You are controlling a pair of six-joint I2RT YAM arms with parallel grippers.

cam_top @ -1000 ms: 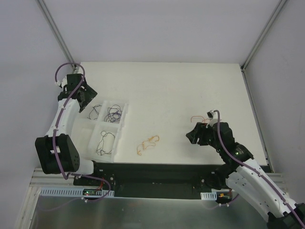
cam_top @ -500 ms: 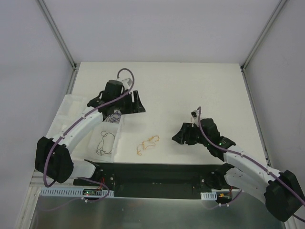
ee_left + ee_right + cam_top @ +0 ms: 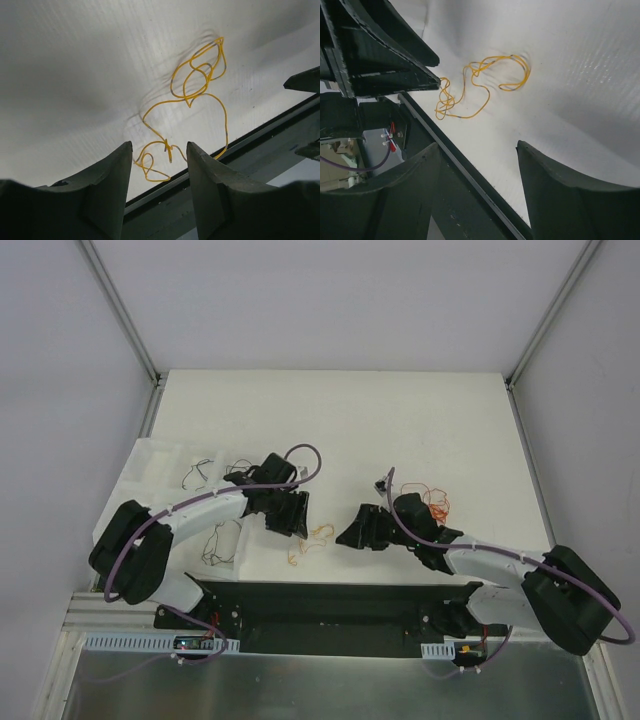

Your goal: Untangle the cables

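A thin yellow cable (image 3: pixel 310 538) lies in loose loops on the white table near its front edge. It shows in the left wrist view (image 3: pixel 196 82) and in the right wrist view (image 3: pixel 479 84). My left gripper (image 3: pixel 298 528) is open just left of it; its small end loop sits between the fingertips (image 3: pixel 160 147), not gripped. My right gripper (image 3: pixel 347 537) is open and empty just right of the cable (image 3: pixel 477 145). A bunch of orange and red cables (image 3: pixel 435 502) lies behind the right wrist.
A white compartment tray (image 3: pixel 150 465) at the left holds thin dark wires (image 3: pixel 222 537) and more wires (image 3: pixel 196 472). The table's black front rail (image 3: pixel 330 590) runs just below both grippers and shows in the right wrist view (image 3: pixel 470 175).
The left arm swung from over the tray to the yellow cable. The right gripper moved left and down towards it. The orange and red bunch now lies on the table behind it.
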